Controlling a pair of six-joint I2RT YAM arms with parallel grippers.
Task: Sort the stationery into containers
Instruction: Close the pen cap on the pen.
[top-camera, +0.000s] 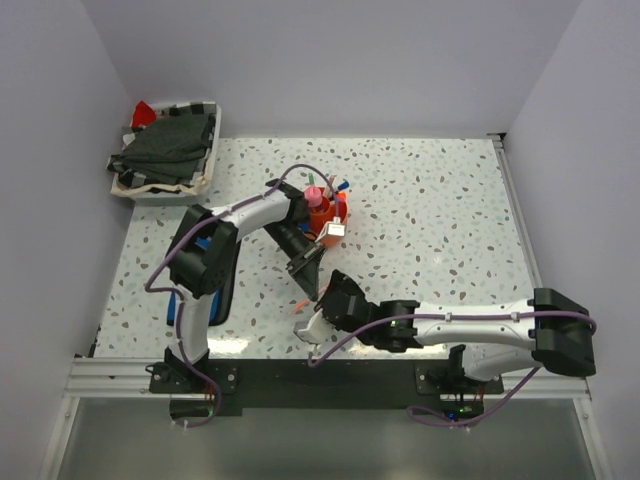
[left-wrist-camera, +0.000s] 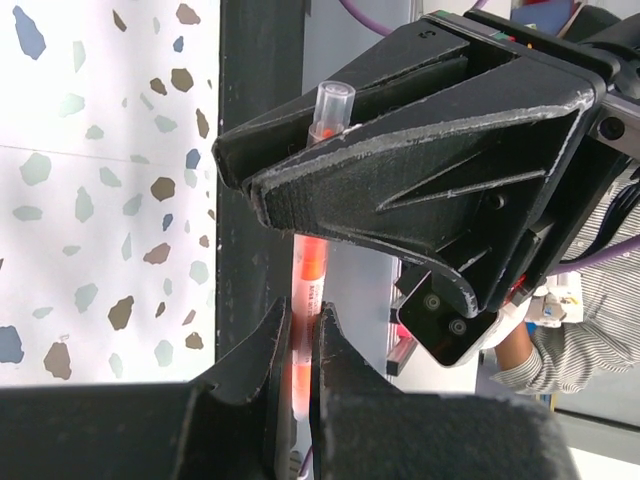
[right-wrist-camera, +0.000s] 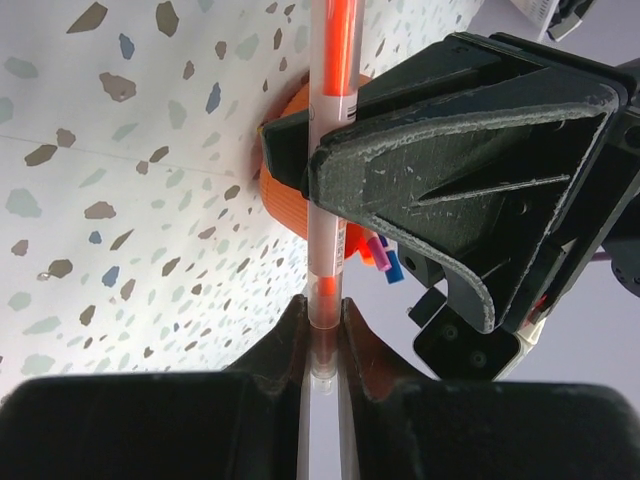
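Both grippers are shut on one orange pen with a clear cap (left-wrist-camera: 310, 265), held in the air. In the left wrist view my left gripper (left-wrist-camera: 302, 340) pinches its orange barrel, and the right gripper's fingers (left-wrist-camera: 420, 170) cover its capped end. In the right wrist view my right gripper (right-wrist-camera: 322, 330) pinches the capped end of the pen (right-wrist-camera: 330, 150). From above, the left gripper (top-camera: 307, 272) and right gripper (top-camera: 326, 290) meet in front of the orange organiser (top-camera: 325, 214), which holds a fat pink tube (top-camera: 314, 193) and several pens. The blue pouch (top-camera: 206, 243) lies mostly hidden under the left arm.
A white tray of dark cloth (top-camera: 165, 155) stands at the back left corner. The orange organiser (right-wrist-camera: 288, 200) sits just behind the held pen, with pink and blue pen ends (right-wrist-camera: 385, 258) sticking out. White walls enclose the speckled table (top-camera: 430, 210).
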